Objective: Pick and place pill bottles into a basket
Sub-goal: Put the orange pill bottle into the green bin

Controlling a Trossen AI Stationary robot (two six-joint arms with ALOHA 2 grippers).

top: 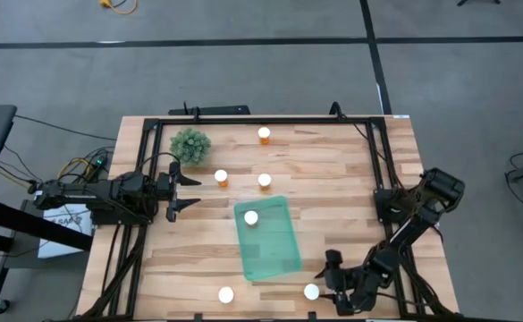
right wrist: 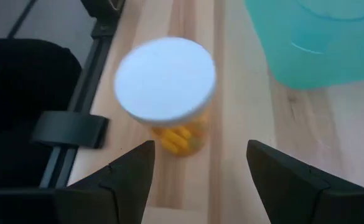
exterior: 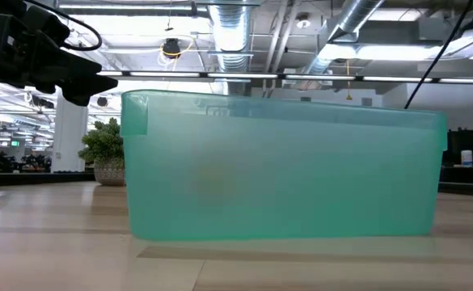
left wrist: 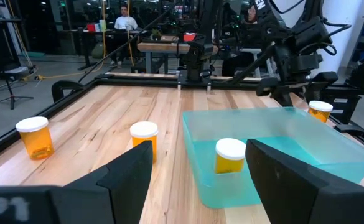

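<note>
Six pill bottles on the table, and one of them (top: 251, 217) is already standing in the basket (top: 274, 252), up in its far corner on the left arm's side. The left wrist view shows that bottle's white cap (left wrist: 231, 148) above the teal water-clear wall. The basket itself lies flat at the middle of the table, slightly skewed, and it fills most of the low view (exterior: 285, 166).

Outside it, five bottles wait on the wood. One (top: 311, 292) stands near the front edge, just beside the right gripper (top: 333, 279); the right wrist view looks down on it (right wrist: 166, 84), with that gripper's fingers (right wrist: 129, 171) spread wide and the bottle ahead of the gap, not touched. Another (top: 226, 294) stands near the front edge on the other side of the basket's front end. Two more sit beyond the basket's far end, one (top: 221, 177) toward the left arm and one (top: 265, 181) beside it, toward the middle. The last (top: 264, 135) stands alone near the far rail.

The left gripper (top: 186, 190) hovers at the left side of the table, fingers (left wrist: 129, 171) parted, holding nothing, pointed across at the basket. A small bushy plant (top: 190, 144) sits just beyond it, toward the far corner. A person (left wrist: 125, 18) sits in the room behind.
</note>
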